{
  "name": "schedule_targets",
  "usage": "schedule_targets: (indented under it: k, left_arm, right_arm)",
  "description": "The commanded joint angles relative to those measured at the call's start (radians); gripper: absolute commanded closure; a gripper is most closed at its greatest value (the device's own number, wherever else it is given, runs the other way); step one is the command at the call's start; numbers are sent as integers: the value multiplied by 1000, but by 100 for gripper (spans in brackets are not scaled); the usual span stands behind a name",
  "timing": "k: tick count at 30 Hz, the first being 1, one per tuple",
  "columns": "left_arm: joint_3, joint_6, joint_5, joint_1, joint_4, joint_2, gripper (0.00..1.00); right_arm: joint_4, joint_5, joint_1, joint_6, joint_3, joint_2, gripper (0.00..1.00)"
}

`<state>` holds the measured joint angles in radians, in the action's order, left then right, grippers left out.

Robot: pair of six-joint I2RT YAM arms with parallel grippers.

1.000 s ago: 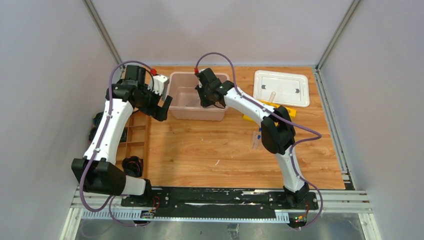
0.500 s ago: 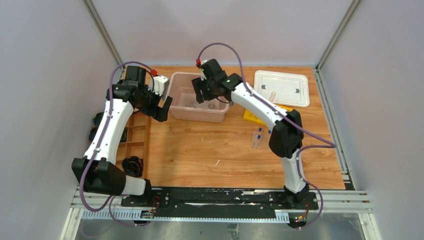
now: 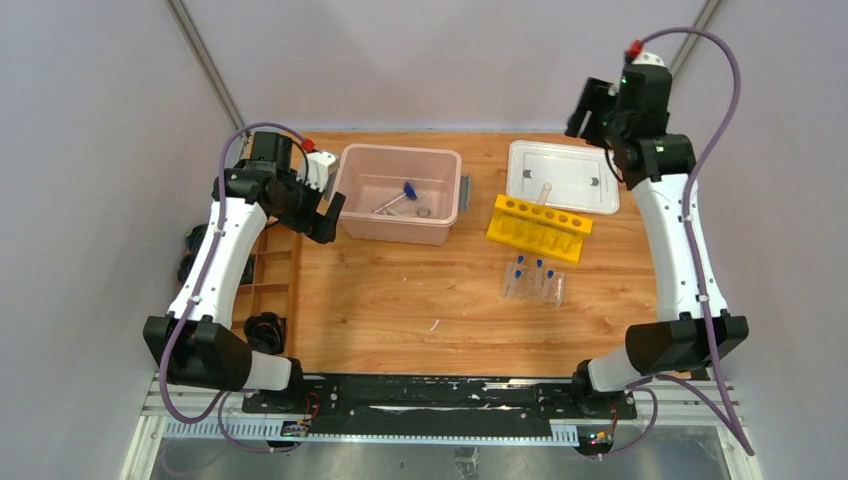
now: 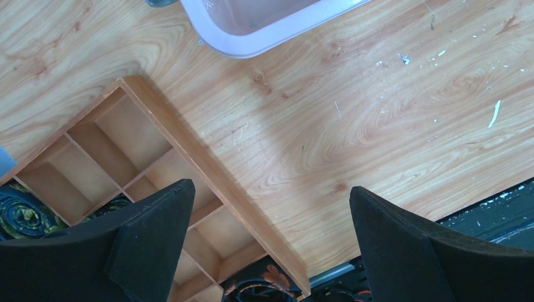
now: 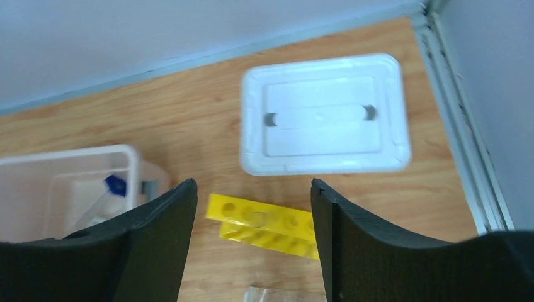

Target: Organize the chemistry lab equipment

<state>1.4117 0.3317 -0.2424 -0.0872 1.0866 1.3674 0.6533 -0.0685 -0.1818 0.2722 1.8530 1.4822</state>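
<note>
Overhead, left gripper (image 4: 271, 189), wide open & empty, is held left of pink bin (image 3: 400, 230); right gripper (image 5: 252, 185), parted & empty, is raised above white lid (image 3: 572, 165); yellow tube rack (image 3: 538, 230) is set just near of lid.

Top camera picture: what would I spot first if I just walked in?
The bright yellow tube rack pops out, right of centre on the wooden table. Left of it sits the pink bin with a clear, blue-ended rod inside, and the right arm stands tall at the back right corner.
</note>
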Motion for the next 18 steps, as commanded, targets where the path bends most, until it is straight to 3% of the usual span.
schedule_targets:
  k: [1,8,18]
  left_arm:
    - [-1,0,-24,5,-7,-7,0]
    - [-13,17,-42,6,-7,-8,0]
    - [-22,46,-67,6,-7,23,0]
  right_arm:
    - [55,-17,207,85,-158,6,31]
    - [9,-44,379,162,-313,92,35]
    - [-17,21,395,333,-336,334,44]
